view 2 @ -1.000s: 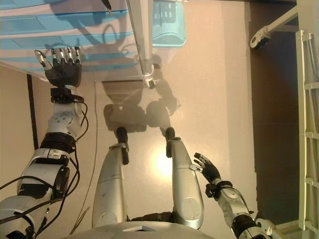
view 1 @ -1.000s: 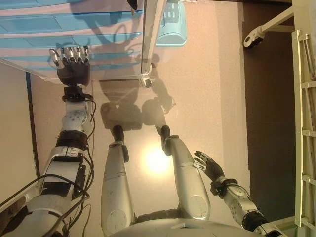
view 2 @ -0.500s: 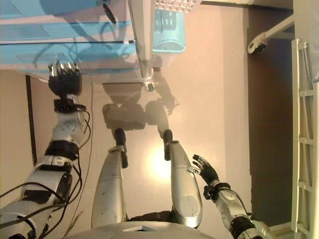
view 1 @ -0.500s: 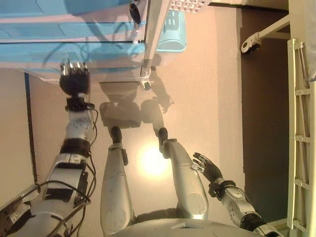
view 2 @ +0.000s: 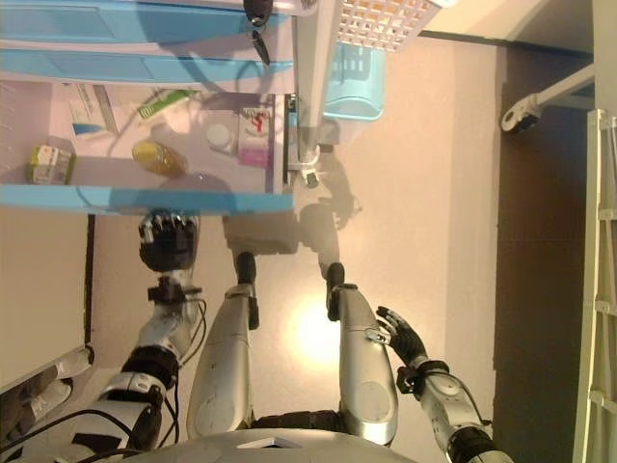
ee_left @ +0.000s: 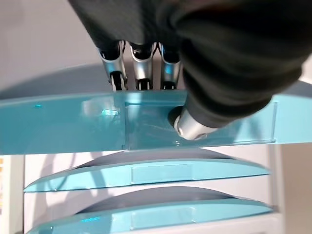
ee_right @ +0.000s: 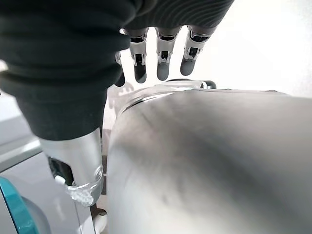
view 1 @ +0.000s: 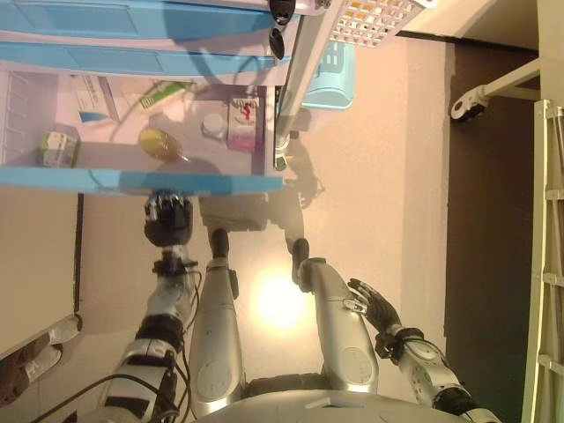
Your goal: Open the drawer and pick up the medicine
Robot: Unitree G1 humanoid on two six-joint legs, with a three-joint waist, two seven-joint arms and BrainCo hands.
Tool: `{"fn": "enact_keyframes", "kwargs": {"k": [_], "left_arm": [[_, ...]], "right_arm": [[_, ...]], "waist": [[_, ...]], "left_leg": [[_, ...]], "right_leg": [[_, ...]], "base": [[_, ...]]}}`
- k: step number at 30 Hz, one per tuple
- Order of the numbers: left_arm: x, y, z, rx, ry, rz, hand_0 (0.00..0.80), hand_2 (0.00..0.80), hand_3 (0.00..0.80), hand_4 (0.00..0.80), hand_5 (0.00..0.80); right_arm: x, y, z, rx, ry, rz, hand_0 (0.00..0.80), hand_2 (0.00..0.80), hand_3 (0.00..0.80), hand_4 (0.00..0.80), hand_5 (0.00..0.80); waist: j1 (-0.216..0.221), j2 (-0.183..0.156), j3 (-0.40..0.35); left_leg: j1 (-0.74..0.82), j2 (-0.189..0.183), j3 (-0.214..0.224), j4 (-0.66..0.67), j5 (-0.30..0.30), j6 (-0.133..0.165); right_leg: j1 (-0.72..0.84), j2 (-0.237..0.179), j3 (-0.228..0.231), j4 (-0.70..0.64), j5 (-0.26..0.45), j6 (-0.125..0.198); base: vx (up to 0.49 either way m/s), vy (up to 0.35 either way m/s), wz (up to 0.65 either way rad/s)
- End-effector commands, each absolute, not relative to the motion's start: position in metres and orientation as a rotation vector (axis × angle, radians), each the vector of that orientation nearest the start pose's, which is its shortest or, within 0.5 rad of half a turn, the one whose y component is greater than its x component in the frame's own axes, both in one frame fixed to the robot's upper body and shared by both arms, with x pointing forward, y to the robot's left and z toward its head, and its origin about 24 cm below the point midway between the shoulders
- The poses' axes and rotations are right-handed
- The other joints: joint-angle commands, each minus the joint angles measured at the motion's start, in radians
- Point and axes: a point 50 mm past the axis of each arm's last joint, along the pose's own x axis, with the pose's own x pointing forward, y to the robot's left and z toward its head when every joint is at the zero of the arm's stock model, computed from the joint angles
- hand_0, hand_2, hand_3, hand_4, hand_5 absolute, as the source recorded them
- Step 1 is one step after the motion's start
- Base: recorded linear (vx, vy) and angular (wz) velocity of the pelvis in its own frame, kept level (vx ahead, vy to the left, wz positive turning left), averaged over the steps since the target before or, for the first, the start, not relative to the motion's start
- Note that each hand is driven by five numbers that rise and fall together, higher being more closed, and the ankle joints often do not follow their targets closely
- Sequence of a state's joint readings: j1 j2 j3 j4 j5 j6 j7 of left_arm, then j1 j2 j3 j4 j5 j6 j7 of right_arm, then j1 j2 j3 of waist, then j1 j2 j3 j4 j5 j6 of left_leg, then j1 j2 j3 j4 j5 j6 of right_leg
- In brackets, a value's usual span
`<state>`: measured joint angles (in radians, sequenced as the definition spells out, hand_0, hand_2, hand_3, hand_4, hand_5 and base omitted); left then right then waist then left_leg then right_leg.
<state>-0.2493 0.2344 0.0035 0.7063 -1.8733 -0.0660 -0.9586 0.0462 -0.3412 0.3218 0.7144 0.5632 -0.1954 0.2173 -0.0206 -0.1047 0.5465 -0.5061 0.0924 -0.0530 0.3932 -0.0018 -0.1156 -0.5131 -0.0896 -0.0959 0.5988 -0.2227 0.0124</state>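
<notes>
**Drawer open, medicine exposed, not yet picked up**

The medicine lies inside the open drawer [view 1: 132,181], which stands pulled well out from the cabinet [view 1: 132,35]. Several items rest on the drawer floor: a white and pink box [view 1: 242,123] at the end nearest the cabinet's corner post, a small white jar [view 1: 212,126] just beside it, a yellow bottle [view 1: 160,144] near the middle, a white carton [view 1: 95,97] and a green tube [view 1: 163,88] toward the back, and a green and white box [view 1: 58,148] at the far end. Which one is the intended medicine cannot be determined.

The left hand [view 1: 167,218] sits against the drawer's blue front. In the left wrist view the fingers [ee_left: 140,66] are hooked under the bottom edge of that front, with the thumb [ee_left: 192,124] pressed on its face. This grip is judged to serve the pull: curled fingers behind the lip let the arm draw the drawer outward.

The right hand [view 1: 374,304] hangs low at the robot's side, well apart from the cabinet; its fingers [ee_right: 163,61] are straight and relaxed, holding nothing. It appears idle.

Compared with one second ago, the drawer was then closed and the left hand was raised at the cabinet front with its fingers extended. Half a second ago the hand was at the drawer edge. The drawer is now out and its contents visible; the views have also shifted. The right hand is unchanged.

Opening is judged complete; the pick-up remains.
</notes>
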Motion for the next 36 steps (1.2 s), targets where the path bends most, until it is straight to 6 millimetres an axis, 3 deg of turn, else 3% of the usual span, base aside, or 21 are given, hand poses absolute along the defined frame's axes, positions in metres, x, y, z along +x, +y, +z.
{"fn": "enact_keyframes", "kwargs": {"k": [1,13,14,15,22,26,36], "left_arm": [[0.226,0.245,-0.042,-1.515,-0.43,-0.011,0.8,0.8,0.8,0.8,0.8],[0.147,0.232,-0.104,-1.582,-0.054,0.263,0.8,0.8,0.8,0.8,0.8],[0.141,0.231,-0.111,-1.58,0.044,0.314,0.144,0.144,0.144,0.144,0.144],[0.138,0.233,-0.116,-1.565,0.115,0.365,0.0,0.0,0.0,0.0,0.0],[0.136,0.255,-0.128,-1.52,0.306,0.595,0.0,0.0,0.0,0.0,0.0],[0.131,0.258,-0.135,-1.509,0.444,0.675,0.0,0.0,0.0,0.0,0.0],[0.133,0.261,-0.136,-1.512,0.495,0.739,0.0,0.0,0.0,0.0,0.0]], "right_arm": [[0.159,-0.202,-0.099,0.151,0.611,0.161,0.0,0.0,0.0,0.0,0.0],[0.146,-0.204,-0.103,0.165,0.604,0.121,0.0,0.0,0.0,0.0,0.0],[0.146,-0.204,-0.104,0.169,0.604,0.118,0.0,0.0,0.0,0.0,0.0],[0.146,-0.203,-0.104,0.169,0.605,0.12,0.0,0.0,0.0,0.0,0.0],[0.149,-0.201,-0.109,0.156,0.622,0.137,0.0,0.0,0.0,0.0,0.0],[0.148,-0.2,-0.111,0.146,0.642,0.145,0.0,0.0,0.0,0.0,0.0],[0.155,-0.209,-0.109,0.109,0.645,0.155,0.0,0.0,0.0,0.0,0.0]], "waist": [[0.03,-0.038,-0.026],[0.101,-0.032,-0.026],[0.105,-0.032,-0.026],[0.106,-0.033,-0.026],[0.1,-0.046,-0.026],[0.09,-0.051,-0.026],[0.07,-0.035,-0.027]], "left_leg": [[-0.011,-0.041,0.044,0.081,-0.06,0.11],[0.004,-0.029,0.004,0.04,-0.022,0.1],[0.002,-0.03,0.0,0.046,-0.022,0.101],[0.001,-0.03,-0.003,0.05,-0.023,0.102],[0.007,-0.026,-0.013,0.077,-0.032,0.101],[0.015,-0.025,-0.008,0.085,-0.033,0.1],[0.016,-0.029,0.012,0.094,-0.036,0.095]], "right_leg": [[0.04,0.01,-0.03,-0.112,0.134,-0.007],[0.092,0.007,-0.117,-0.127,0.118,-0.022],[0.093,0.007,-0.123,-0.118,0.114,-0.024],[0.093,0.007,-0.127,-0.111,0.111,-0.026],[0.105,0.003,-0.135,-0.088,0.099,-0.029],[0.108,0.001,-0.13,-0.082,0.102,-0.025],[0.093,-0.009,-0.112,-0.074,0.099,-0.02]], "base": [[-0.005,-0.047,0.11],[-0.001,-0.055,0.2],[0.016,-0.03,0.22],[0.022,-0.026,0.2],[0.019,0.003,0.16],[0.018,0.036,0.04],[-0.007,0.07,-0.01]]}}
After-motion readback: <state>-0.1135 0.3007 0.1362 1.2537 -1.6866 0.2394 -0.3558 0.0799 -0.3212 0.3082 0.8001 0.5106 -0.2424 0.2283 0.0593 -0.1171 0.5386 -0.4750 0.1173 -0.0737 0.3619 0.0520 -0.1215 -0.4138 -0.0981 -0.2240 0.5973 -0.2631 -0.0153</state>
